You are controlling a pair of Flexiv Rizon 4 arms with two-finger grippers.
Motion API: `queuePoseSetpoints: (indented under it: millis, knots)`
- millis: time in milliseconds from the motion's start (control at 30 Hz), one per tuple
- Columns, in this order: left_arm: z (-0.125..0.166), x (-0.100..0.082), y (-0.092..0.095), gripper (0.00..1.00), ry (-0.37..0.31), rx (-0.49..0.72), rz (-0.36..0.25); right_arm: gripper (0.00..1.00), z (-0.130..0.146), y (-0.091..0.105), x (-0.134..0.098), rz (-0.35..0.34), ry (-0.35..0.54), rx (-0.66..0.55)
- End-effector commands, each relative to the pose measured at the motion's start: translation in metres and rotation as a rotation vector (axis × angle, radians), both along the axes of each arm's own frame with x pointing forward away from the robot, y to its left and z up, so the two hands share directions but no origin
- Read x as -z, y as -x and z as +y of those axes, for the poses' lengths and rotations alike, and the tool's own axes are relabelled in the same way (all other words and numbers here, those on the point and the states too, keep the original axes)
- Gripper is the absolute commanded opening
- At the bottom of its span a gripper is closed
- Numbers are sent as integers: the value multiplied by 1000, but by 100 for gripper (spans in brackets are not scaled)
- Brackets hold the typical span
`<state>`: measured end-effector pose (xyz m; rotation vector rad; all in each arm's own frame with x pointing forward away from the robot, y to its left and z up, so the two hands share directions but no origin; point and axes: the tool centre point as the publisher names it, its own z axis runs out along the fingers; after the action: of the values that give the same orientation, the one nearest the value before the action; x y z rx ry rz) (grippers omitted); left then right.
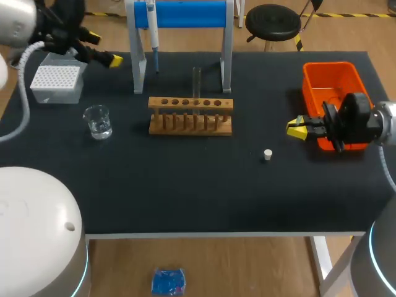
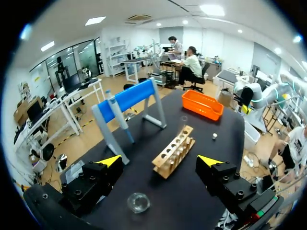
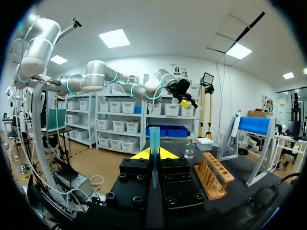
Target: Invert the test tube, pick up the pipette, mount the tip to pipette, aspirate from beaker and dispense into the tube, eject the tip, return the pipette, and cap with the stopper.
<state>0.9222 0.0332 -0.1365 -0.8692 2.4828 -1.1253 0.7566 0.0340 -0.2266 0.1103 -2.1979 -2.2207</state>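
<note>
The clear test tube point(image 1: 197, 82) stands upright in the wooden rack point(image 1: 190, 116). On the blue stand point(image 1: 185, 13) hangs the pipette point(image 1: 153, 34). The glass beaker point(image 1: 98, 121) sits front-left of the rack, and the small white stopper point(image 1: 267, 154) lies on the mat to the rack's right. My left gripper point(image 1: 114, 60) hovers open above the tip box point(image 1: 57, 82); its wrist view looks down on the beaker point(image 2: 138, 202) and rack point(image 2: 174, 151). My right gripper point(image 1: 297, 129) is beside the orange bin, shut on a slim blue pipette tip point(image 3: 154, 139).
An orange bin point(image 1: 331, 93) stands at the table's right, close behind my right gripper. The stand's white legs point(image 1: 139, 68) flank the space behind the rack. Bare black mat point(image 1: 185, 185) stretches along the front of the table.
</note>
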Motion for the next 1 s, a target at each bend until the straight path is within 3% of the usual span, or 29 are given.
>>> queuePoseSetpoints:
  millis: [33, 133, 267, 467, 1000]
  knots:
    - [8, 2, -19, 100, -32, -73, 58, 0, 1, 1, 0, -2, 1, 2]
    - [9, 5, -33, 100, -61, -167, 94, 0, 1, 1, 0, -2, 1, 2]
    - [3, 5, -46, 100, -69, -262, 97, 0, 1, 1, 0, -2, 1, 2]
    - [-13, 5, -57, 100, -62, -367, 52, 0, 1, 1, 0, -2, 1, 2]
    - [-13, 5, -57, 100, -62, -367, 52, 0, 1, 1, 0, -2, 1, 2]
